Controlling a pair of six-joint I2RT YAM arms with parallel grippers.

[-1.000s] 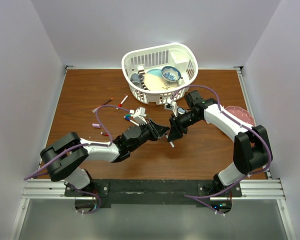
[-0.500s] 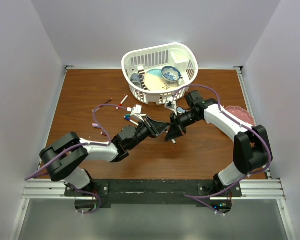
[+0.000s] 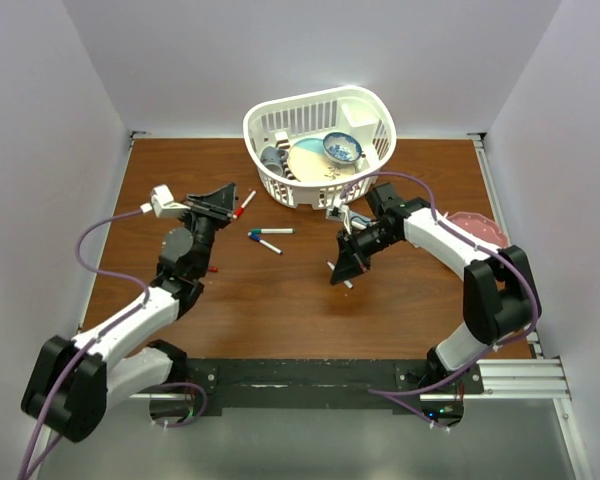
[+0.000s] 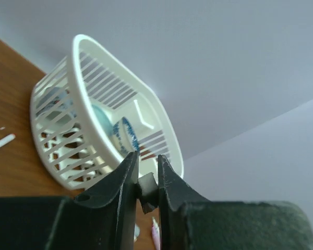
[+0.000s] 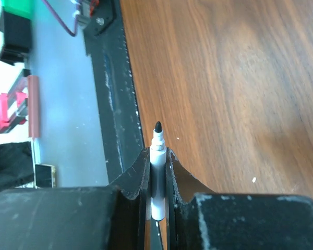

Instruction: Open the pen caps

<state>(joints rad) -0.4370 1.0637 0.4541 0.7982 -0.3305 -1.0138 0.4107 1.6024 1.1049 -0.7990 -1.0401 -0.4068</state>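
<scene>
My left gripper (image 3: pixel 234 194) is raised at the left of the table, pointing at the basket. In the left wrist view it (image 4: pixel 146 161) is shut on a small dark pen cap (image 4: pixel 147 189). My right gripper (image 3: pixel 342 270) is at the table's middle. It (image 5: pixel 157 155) is shut on a white marker barrel (image 5: pixel 157 141) whose black tip (image 5: pixel 158 126) is bare. The two grippers are well apart. Capped markers lie between them: one with a red cap (image 3: pixel 246 201), one with a green cap (image 3: pixel 270 232) and a blue-capped one just below it.
A white slatted basket (image 3: pixel 265 125) with a plate and bowl stands at the back centre and fills the left wrist view (image 4: pixel 81 120). A pink dish (image 3: pixel 480 228) sits at the right edge. A small red piece (image 3: pixel 212 269) lies by the left arm.
My left gripper has pulled away from the right gripper and swung left and back with the cap in it. The right gripper has stayed almost in place, still holding the marker.
</scene>
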